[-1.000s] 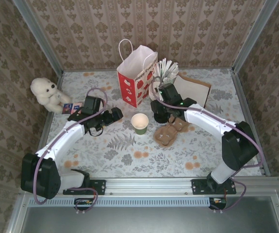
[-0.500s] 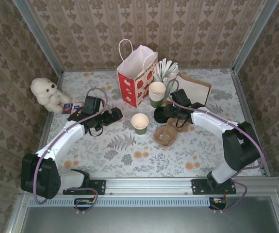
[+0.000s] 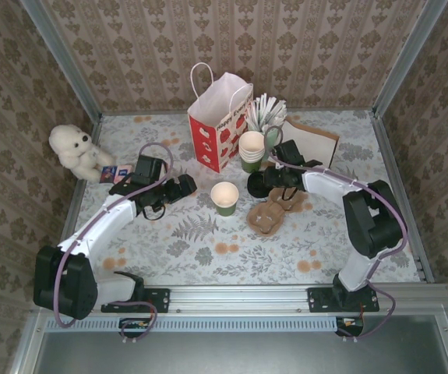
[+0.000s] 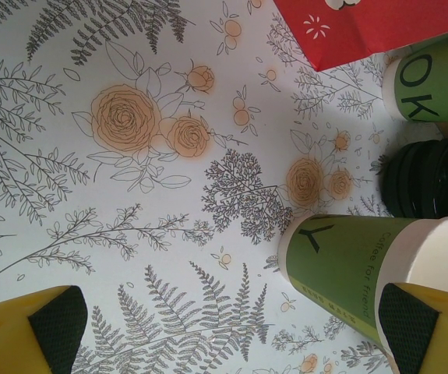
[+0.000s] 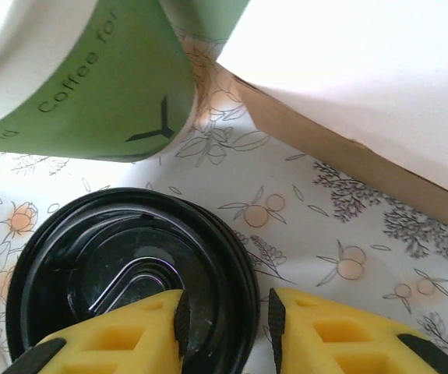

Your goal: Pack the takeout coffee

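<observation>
Cup (image 3: 225,198) at frame centre on the counter (image 3: 185,257); lid (image 3: 257,185) just right of it (apart); bag (image 3: 220,128) behind, upper centre.

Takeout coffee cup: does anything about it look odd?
Yes. The green cup stands open on the table with no lid on. A black lid lies flat beside it, the right gripper straddling its rim.

left arm (image 3: 103,218) stretched forward, low | left end effector (image 3: 178,187) jaws wide apart | right arm (image 3: 329,187) bent, reaching inward | right end effector (image 3: 259,184) jaws narrowly parted
</observation>
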### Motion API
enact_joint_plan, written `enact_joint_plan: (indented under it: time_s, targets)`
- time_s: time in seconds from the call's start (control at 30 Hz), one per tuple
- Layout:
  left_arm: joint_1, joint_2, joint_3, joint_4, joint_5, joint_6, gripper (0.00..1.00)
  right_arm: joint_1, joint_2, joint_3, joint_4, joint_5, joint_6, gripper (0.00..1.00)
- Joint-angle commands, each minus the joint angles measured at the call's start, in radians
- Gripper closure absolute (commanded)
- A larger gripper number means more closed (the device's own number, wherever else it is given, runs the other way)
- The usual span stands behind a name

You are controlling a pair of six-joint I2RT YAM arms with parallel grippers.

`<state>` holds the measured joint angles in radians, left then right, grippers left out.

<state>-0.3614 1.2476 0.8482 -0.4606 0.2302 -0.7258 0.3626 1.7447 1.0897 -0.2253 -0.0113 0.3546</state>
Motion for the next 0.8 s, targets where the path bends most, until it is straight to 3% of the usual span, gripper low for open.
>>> enact_joint_plan:
  time_s: [0.0,0.6,0.77]
  targets:
    - [-0.007,-0.001,-0.002,-0.011,-0.012,0.012,0.0,0.0,0.037,0.046,0.004,-0.032,-0.032,0.64]
    - [-0.007,-0.045,-0.046,0.02,-0.016,-0.006,0.0,-0.001,0.089,0.018,0.03,-0.052,-0.038,0.64]
    - [-0.006,-0.048,-0.046,0.026,-0.013,-0.009,0.0,0.0,0.092,0.021,0.039,-0.051,-0.063,0.67]
